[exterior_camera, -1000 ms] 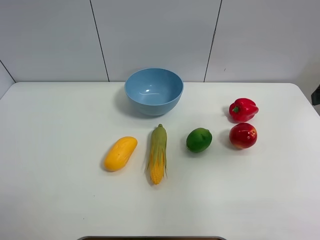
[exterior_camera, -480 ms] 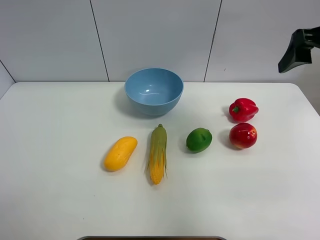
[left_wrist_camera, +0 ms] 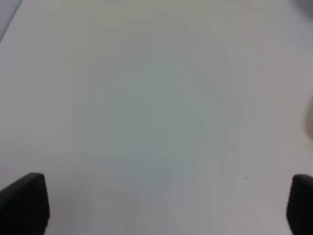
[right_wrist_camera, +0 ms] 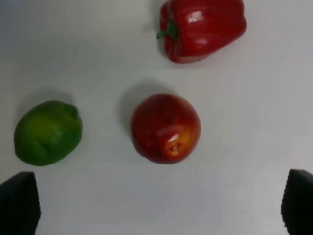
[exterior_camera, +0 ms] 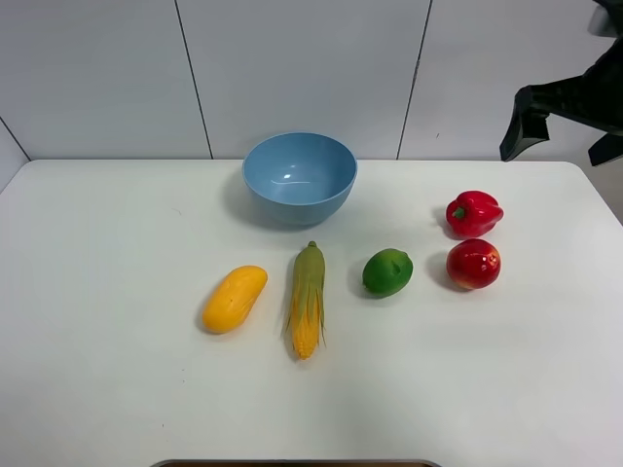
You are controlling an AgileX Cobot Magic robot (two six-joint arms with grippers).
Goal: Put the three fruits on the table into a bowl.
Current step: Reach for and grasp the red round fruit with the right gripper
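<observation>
Three fruits out on the table [exterior_camera: 117, 243], one empty bowl [exterior_camera: 299, 177], two grippers with nothing in them.

Count is one apple [exterior_camera: 473, 264], one lime [exterior_camera: 387, 272] and one mango [exterior_camera: 235, 298], plus one bell pepper [exterior_camera: 473, 213] and one corn cob [exterior_camera: 308, 300]. The apple is round, glossy red with a yellowish patch, and sits just in front of the pepper near the right edge. The green lime is beside it toward the middle, and the oblong yellow-orange mango lies tilted on the far side of the corn. The light-blue bowl is at the back, well apart from all three. The right gripper [right_wrist_camera: 159, 205] hangs over the apple with its fingers spread wide, gripping nothing. The left gripper [left_wrist_camera: 161, 205] is spread just as wide over bare tabletop.
</observation>
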